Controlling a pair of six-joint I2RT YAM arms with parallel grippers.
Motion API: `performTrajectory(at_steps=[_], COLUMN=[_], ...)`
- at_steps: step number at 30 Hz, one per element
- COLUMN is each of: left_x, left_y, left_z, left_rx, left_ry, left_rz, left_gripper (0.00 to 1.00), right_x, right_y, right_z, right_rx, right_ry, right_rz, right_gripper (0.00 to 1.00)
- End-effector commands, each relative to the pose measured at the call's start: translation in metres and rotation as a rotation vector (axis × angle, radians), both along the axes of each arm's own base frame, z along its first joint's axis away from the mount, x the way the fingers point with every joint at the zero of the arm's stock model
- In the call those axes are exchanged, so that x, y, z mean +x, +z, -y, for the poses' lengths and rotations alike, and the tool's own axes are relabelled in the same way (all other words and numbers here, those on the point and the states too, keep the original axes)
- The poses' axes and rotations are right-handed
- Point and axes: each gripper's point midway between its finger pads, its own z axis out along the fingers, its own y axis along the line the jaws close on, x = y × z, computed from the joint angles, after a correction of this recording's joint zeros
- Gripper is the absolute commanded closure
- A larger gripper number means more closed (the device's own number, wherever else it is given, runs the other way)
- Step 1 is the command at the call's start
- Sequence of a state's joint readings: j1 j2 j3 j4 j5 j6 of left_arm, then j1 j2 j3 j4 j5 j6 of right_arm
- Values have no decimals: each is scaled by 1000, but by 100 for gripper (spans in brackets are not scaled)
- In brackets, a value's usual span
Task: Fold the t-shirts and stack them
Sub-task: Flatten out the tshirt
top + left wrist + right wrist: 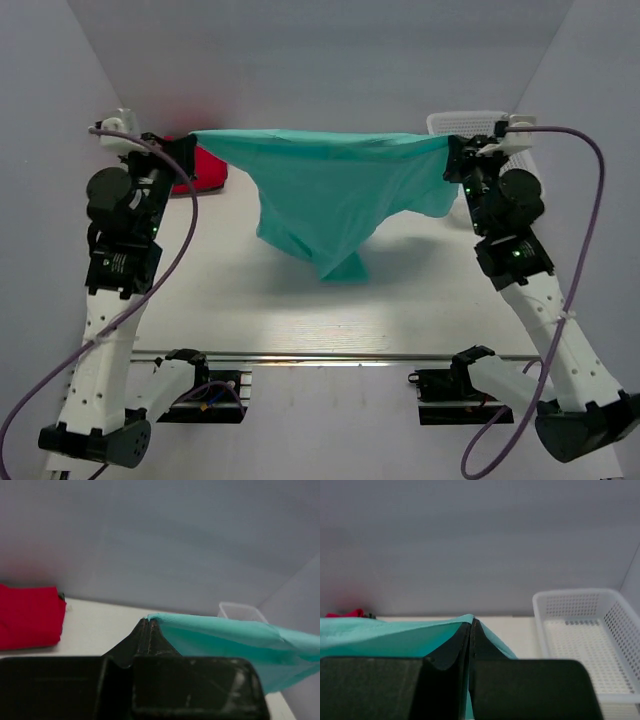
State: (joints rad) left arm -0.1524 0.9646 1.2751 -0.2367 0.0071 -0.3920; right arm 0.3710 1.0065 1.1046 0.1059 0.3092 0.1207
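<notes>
Teal t-shirt [325, 200], strung in the air between left gripper [185, 150] and right gripper [452, 158], each pinched tight on an upper corner, middle sagging toward table [300, 310], red t-shirt [205, 168] lying far left; risks: thin corner holds slipping under tension, uneven lowering bunching the cloth.

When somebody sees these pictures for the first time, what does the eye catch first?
The teal t-shirt is stretched in the air across the far side of the table. The left gripper is shut on one end and the right gripper on the other, and the middle sags down. A red t-shirt lies at the far left behind the left arm, and a white basket stands at the far right.
</notes>
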Motion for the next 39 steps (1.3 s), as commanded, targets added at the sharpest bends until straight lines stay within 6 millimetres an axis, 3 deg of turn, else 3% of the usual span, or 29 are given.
performTrajectory(at_steps=[1, 3, 4, 8, 10, 11, 13, 14, 16, 19, 22, 27, 31, 33, 34, 35, 36, 37, 38, 39], left_x=[-32, -45, -59, -95, -117, -127, -151, -154, -180, -199, -210, -204, -146, -113, -98, -65, -48, -24, -6, 27], left_y=[47, 65, 83, 125, 147, 152, 170, 172, 187, 198, 204, 207, 179, 156, 145, 116, 105, 78, 61, 32], left_z=[-25, -27, -30, -32, -36, -37, -40, -39, -41, -43, -44, -33, -25, -26, -27, -29, -30, -28, -33, -28], left_rx=[9, 10, 12, 35, 37, 46, 35, 48, 41, 47, 44, 58, 56, 46, 46, 43, 43, 52, 57, 62], left_ry=[103, 105, 109, 102, 108, 104, 107, 101, 95, 91, 92, 35, 26, 56, 72, 106, 124, 133, 168, 163], left_rz=[114, 163, 214, 324, 383, 403, 459, 464, 518, 557, 571, 574, 458, 387, 355, 266, 239, 172, 127, 50], left_gripper=[100, 100, 100, 100, 100, 100, 100, 100, 100, 100, 100, 100, 100, 100, 100, 100, 100, 100, 100, 100], right_x=[-49, -72, -88, -145, -158, -179, -202, -218, -246, -267, -276, -250, -200, -173, -151, -124, -113, -79, -54, -26], right_y=[97, 117, 142, 195, 202, 219, 229, 237, 247, 257, 264, 255, 229, 212, 191, 175, 172, 137, 115, 95], right_z=[29, 27, 29, 25, 22, 21, 10, 13, 10, 11, 14, 9, -8, -16, -20, -29, -29, -38, -47, -52], right_rx=[-3, -8, 4, -33, -46, -51, -75, -72, -89, -102, -66, -56, -54, -40, -32, -34, -15, -23, -23, -25], right_ry=[-52, 1, 18, 133, 170, 214, 307, 320, 382, 409, 419, 405, 407, 400, 388, 382, 365, 352, 348, 326], right_rz=[253, 309, 364, 513, 532, 583, 635, 657, 717, 765, 777, 726, 640, 580, 524, 464, 462, 365, 299, 249], right_gripper=[100, 100, 100, 100, 100, 100, 100, 100, 100, 100, 100, 100, 100, 100, 100, 100, 100, 100, 100, 100])
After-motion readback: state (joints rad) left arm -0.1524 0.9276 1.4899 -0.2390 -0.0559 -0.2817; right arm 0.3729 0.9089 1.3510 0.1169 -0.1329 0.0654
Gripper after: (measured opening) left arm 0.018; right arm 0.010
